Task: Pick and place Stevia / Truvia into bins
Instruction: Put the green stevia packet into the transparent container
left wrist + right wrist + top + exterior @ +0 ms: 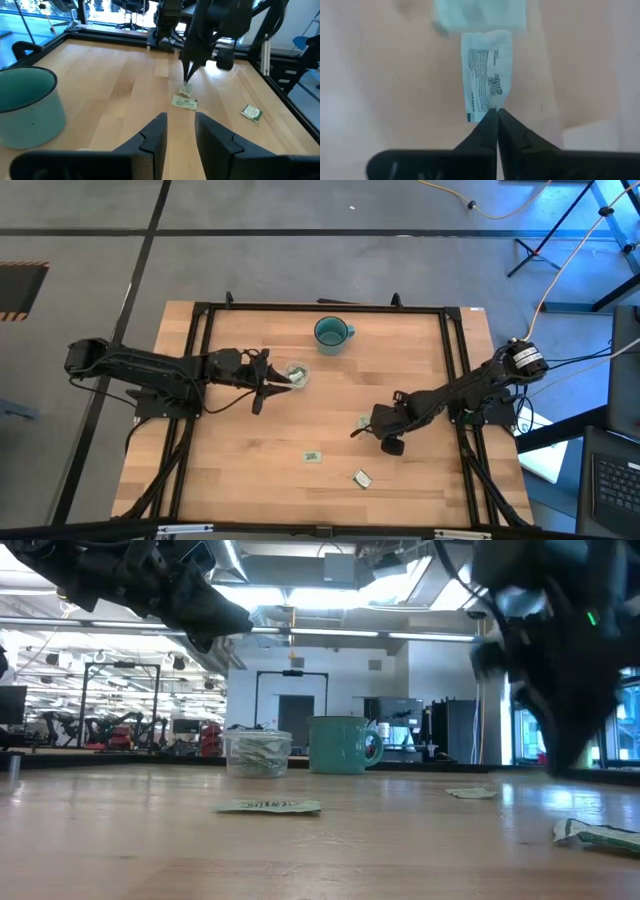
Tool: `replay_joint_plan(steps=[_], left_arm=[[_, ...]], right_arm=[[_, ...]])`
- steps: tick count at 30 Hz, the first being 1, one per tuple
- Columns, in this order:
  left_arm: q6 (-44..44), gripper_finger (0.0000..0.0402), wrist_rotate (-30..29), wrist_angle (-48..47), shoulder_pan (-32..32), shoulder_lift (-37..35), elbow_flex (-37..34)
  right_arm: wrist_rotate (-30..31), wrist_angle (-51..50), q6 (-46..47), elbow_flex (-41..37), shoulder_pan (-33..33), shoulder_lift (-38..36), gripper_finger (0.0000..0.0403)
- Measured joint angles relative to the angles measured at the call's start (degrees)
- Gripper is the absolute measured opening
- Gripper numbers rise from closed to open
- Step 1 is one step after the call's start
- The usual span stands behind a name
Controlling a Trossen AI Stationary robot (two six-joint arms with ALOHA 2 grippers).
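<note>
Robotics laboratory: wooden workbench point(250, 470) framed by black rails, ceiling strip lights point(330, 632), further arm rigs point(110, 725) behind, tripod point(560, 235) and cables on grey floor.

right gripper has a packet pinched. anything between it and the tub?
Nothing on the table blocks it. The right gripper holds the packet; bare wood leads to the tub. The left gripper hangs beside the tub, mug off-line.

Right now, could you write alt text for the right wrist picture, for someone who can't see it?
Two dark gripper fingers meet in a point, pinching the lower edge of a small white sweetener packet printed with blue text. The packet hangs over a blurred pale wooden table, with a second, blurry packet lying just beyond it.
</note>
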Motion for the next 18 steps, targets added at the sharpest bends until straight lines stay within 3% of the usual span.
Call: replay_joint_plan(steps=[6,11,18], left_arm=[[0.09,0.0093,3.63,-0.97,0.01,0.00,0.00],[1.03,0.0093,9.13,-5.11,-1.07,0.00,0.02],[-3.84,0.0093,7.13,-13.65,-4.22,-0.02,0.04]], right_arm=[[4.15,-8.40,-5.84,11.98,-3.41,-1.46,0.0002],[5.80,-6.41,-17.03,22.27,-9.61,-0.52,0.0001],[3.29,1.20,-34.08,31.89,-18.59,6.68,0.0001]])
